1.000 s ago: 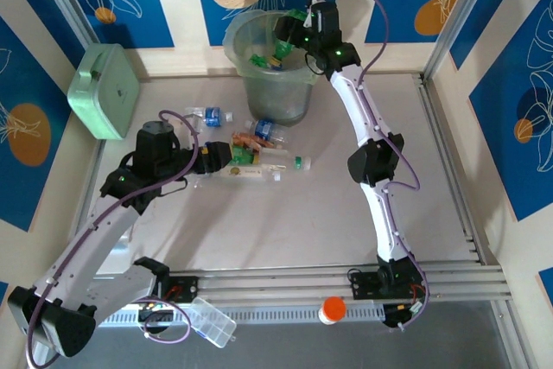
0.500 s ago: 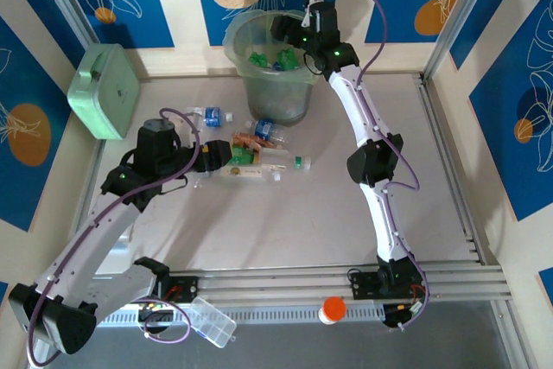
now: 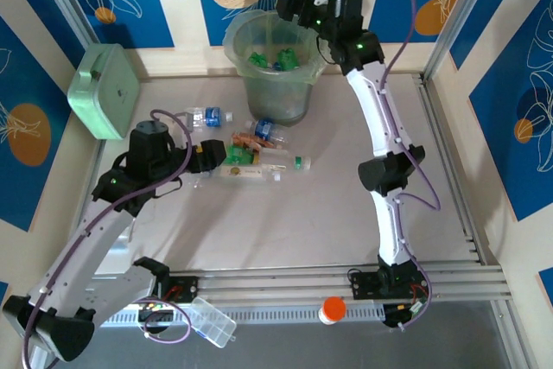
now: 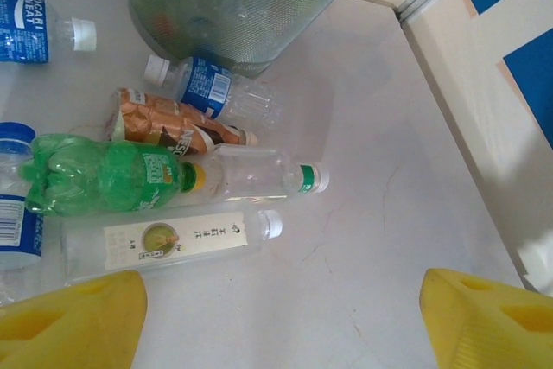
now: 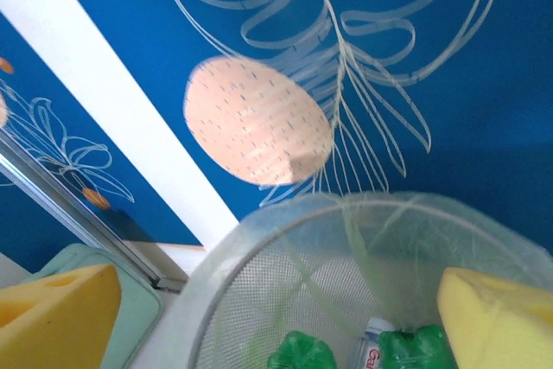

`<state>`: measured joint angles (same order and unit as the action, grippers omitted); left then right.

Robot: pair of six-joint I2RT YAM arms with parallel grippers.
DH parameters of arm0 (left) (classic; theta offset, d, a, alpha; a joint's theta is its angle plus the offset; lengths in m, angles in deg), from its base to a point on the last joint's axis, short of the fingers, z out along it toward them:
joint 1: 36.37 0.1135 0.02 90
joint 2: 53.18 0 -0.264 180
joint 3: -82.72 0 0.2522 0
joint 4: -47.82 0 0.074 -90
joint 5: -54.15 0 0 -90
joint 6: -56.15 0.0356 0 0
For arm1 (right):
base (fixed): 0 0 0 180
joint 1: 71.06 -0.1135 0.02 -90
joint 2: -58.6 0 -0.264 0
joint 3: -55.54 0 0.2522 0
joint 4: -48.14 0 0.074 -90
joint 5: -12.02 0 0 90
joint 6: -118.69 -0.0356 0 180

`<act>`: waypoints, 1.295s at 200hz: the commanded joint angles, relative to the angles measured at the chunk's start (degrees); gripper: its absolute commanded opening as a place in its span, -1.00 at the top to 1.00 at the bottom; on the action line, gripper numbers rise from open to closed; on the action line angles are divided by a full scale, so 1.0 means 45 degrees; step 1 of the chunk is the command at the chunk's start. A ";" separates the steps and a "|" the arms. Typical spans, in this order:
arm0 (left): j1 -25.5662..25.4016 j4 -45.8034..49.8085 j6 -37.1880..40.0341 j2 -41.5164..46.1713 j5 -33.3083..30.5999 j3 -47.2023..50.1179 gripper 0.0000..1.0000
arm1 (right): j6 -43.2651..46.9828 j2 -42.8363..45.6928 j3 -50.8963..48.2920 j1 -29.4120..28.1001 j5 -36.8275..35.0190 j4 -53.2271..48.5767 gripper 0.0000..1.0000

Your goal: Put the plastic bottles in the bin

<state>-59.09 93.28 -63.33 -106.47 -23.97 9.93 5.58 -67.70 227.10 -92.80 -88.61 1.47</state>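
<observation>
In the top view, the bin (image 3: 244,41) stands at the top middle of the picture, on the far side of the desk (image 3: 302,222). Some green bottles (image 3: 285,60) lie inside it. The right gripper (image 3: 289,8) hangs over the bin's far rim. In the right wrist view its yellow fingers (image 5: 52,317) sit in the two lower corners, far apart, with nothing between them. This gripper is let go and empty. The bin's round rim curves under them, and green bottles peek up at the bottom edge, down inside the bin.

The other plastic bottles (image 3: 259,149) lie in a bunch on the desk, just below the bin in the picture. The left gripper (image 3: 216,155) is at the middle left, just beside the left end of the bunch. In the left wrist view its fingers (image 4: 69,317) fill the two bottom corners, wide apart and holding nothing.

Above them, on the left half of that view, a green bottle with a yellow cap (image 4: 104,179) lies on its side. A clear bottle with a green cap (image 4: 259,174) lies just beside its cap. A clear bottle with a white cap (image 4: 173,244) lies just below the green one. A brown-label bottle (image 4: 168,123) lies above it. A blue-label bottle (image 4: 216,88) lies close to the bottom of the bin.

A mint green box (image 3: 104,91) sits at the left of the top view.
</observation>
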 commanded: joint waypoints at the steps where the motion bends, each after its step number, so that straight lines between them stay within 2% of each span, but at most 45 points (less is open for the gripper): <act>1: 0.0186 0.0660 0.0048 0.0402 -0.0791 -0.0379 -0.68 | 0.1327 0.1200 -0.0431 -0.0482 -0.1308 -0.0721 -0.98; 25: 0.0186 0.1495 -0.0510 0.0320 -0.2184 -0.0558 -0.72 | 0.2006 0.2529 -0.1694 -0.0941 -0.2473 -0.1181 -0.98; 48: 0.0186 0.2042 -0.1757 -0.0017 -0.3465 -0.0777 -0.77 | 0.1536 0.4252 -0.3975 -0.1342 -0.3014 -0.1627 -0.99; 57: 0.0181 0.2288 -0.2298 -0.0202 -0.3886 -0.0907 -0.90 | 0.1249 0.5144 -0.5588 -0.1569 -0.3364 -0.1428 -0.99; 72: 0.0195 0.2415 -0.3226 -0.0505 -0.4380 -0.1095 -1.00 | 0.0790 0.6955 -0.8921 -0.1943 -0.3753 -0.0198 -0.99; 93: 0.0203 0.2531 -0.4428 -0.0951 -0.4961 -0.1344 -0.99 | 0.0233 0.9361 -1.3402 -0.2474 -0.4446 0.1688 -0.99; 111: 0.0214 0.2873 -0.5491 -0.1516 -0.5662 -0.1710 -0.99 | -0.1271 1.0918 -1.6156 -0.2444 -0.4510 0.2254 -0.99; 135: 0.0352 0.4415 -0.7599 -0.2953 -0.6832 -0.2806 -0.99 | -0.2927 1.2384 -1.9206 -0.2507 -0.3930 0.3045 -0.96; 159: 0.0717 0.5190 -0.9051 -0.4500 -0.6987 -0.3907 -0.99 | -0.3497 1.3152 -2.0957 -0.2866 -0.3835 0.3409 -0.95; 204: 0.1669 0.3640 -1.1434 -0.6313 -0.6639 -0.4240 -0.99 | -0.3483 1.5036 -2.3232 -0.3250 -0.3744 0.3946 -0.95; 219: 0.1905 0.2716 -1.1400 -0.7206 -0.6658 -0.4723 -0.99 | -0.3256 1.5664 -2.3789 -0.3313 -0.3616 0.4055 -0.95; 259: 0.2649 0.2169 -1.1341 -1.0286 -0.6107 -0.7074 -0.99 | -0.2672 1.7169 -2.4691 -0.3280 -0.3850 0.3544 -0.95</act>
<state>-49.48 106.40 -112.07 -146.82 -52.82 -16.43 -8.23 6.00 118.17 -107.40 -105.01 16.90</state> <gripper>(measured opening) 0.993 0.974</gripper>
